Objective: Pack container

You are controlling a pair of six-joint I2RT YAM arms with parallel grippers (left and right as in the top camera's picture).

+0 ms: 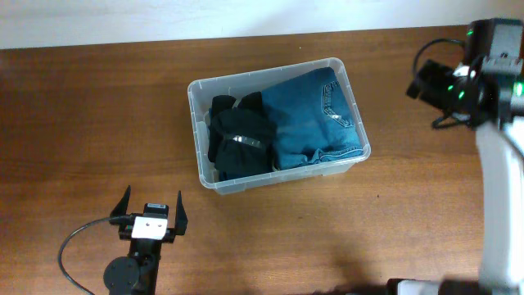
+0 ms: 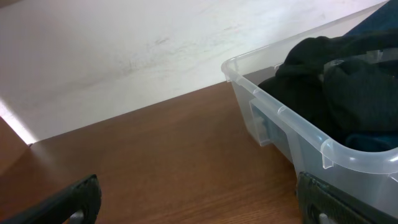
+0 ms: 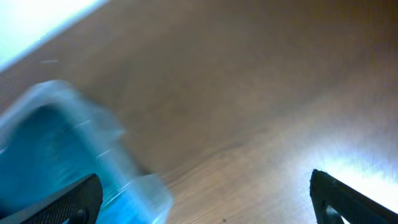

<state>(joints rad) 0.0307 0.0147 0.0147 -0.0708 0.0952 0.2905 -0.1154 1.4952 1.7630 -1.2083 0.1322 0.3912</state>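
Note:
The clear plastic container (image 1: 199,93) stands mid-table. It holds folded blue jeans (image 1: 315,119) on its right side and a black garment (image 1: 237,135) on its left. My left gripper (image 1: 152,209) is open and empty, above the table to the front left of the container. In the left wrist view the container's corner (image 2: 273,115) and the black garment (image 2: 348,87) lie ahead to the right. My right gripper (image 1: 426,82) is raised at the far right, open and empty. The right wrist view is blurred and shows the container's corner (image 3: 93,155) with blue inside.
The brown wooden table (image 1: 98,123) runs to a pale wall at the back. A black cable (image 1: 78,246) loops beside the left arm's base. The right arm's white column (image 1: 499,205) stands at the right edge.

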